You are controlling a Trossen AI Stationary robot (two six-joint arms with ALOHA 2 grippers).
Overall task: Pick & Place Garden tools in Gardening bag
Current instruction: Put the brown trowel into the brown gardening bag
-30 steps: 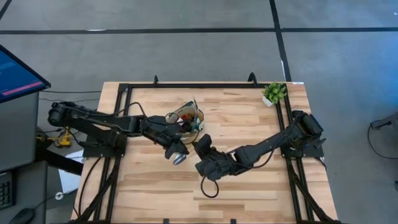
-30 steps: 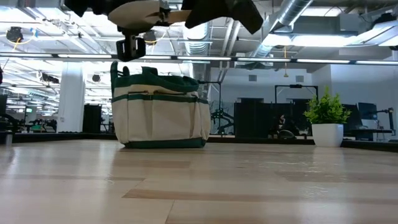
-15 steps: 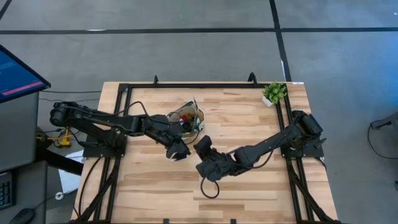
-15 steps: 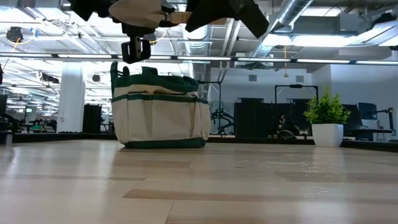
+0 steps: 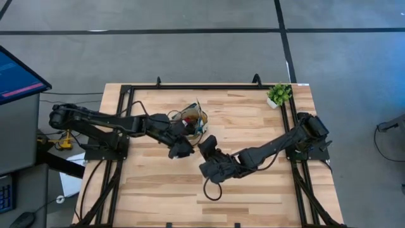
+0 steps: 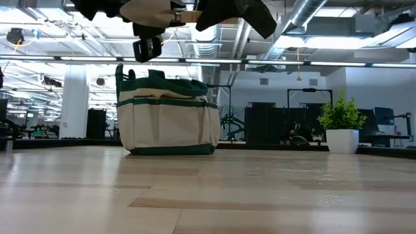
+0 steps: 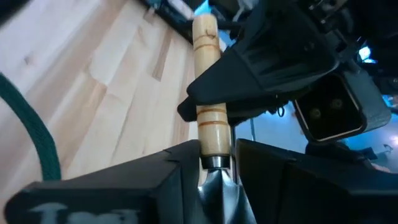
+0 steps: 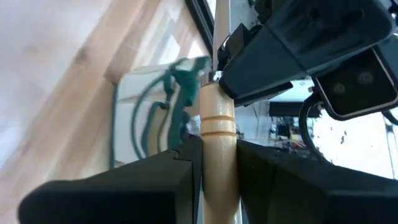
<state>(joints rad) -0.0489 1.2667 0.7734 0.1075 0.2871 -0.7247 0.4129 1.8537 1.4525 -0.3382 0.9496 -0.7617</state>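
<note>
Pale wooden surface (image 5: 253, 126), with a big workshop hall behind. Upright on it, the gardening bag (image 6: 169, 123). Just beside the bag and higher than its top, the silver trowel (image 7: 210, 93), held in the air from two sides: fingers of the left gripper (image 5: 180, 149) opening at the metal neck, fingers of the right gripper (image 5: 205, 147) closed around the wooden handle. Risk, probably: pulling apart with both grips tight, so twisting the tool loose and dropping it outside the bag. Compared with one second ago, left gripper about as near to the bag, blade no more visible from above.
</note>
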